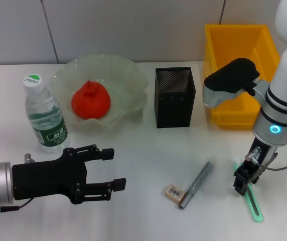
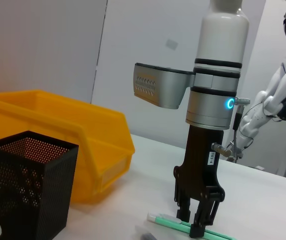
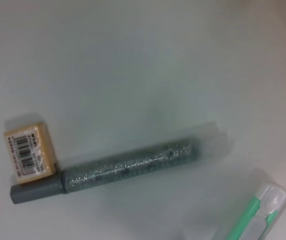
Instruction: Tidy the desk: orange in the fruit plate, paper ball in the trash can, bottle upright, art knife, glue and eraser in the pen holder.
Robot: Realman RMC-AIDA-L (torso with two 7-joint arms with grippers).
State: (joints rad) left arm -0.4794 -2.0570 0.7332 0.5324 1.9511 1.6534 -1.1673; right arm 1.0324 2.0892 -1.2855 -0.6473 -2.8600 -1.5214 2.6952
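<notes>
The orange [image 1: 90,99] lies in the fruit plate [image 1: 133,83]. The bottle [image 1: 45,115] stands upright left of the plate. The pen holder [image 1: 173,95] stands at centre, the yellow trash can [image 1: 241,65] to its right. The art knife [image 1: 196,185], the eraser [image 1: 174,193] and the glue [image 1: 254,203] lie on the table in front. My right gripper [image 1: 243,183] is down over the art knife with its fingers slightly apart, as the left wrist view [image 2: 198,222] shows. My left gripper [image 1: 108,170] is open and empty in front of the bottle. No paper ball shows.
The right wrist view shows the glue, the eraser [image 3: 28,150] touching its end, and the art knife's white end [image 3: 265,202]. The left wrist view shows the pen holder [image 2: 28,185] and the trash can [image 2: 58,135]. A second robot [image 2: 278,100] stands behind the table.
</notes>
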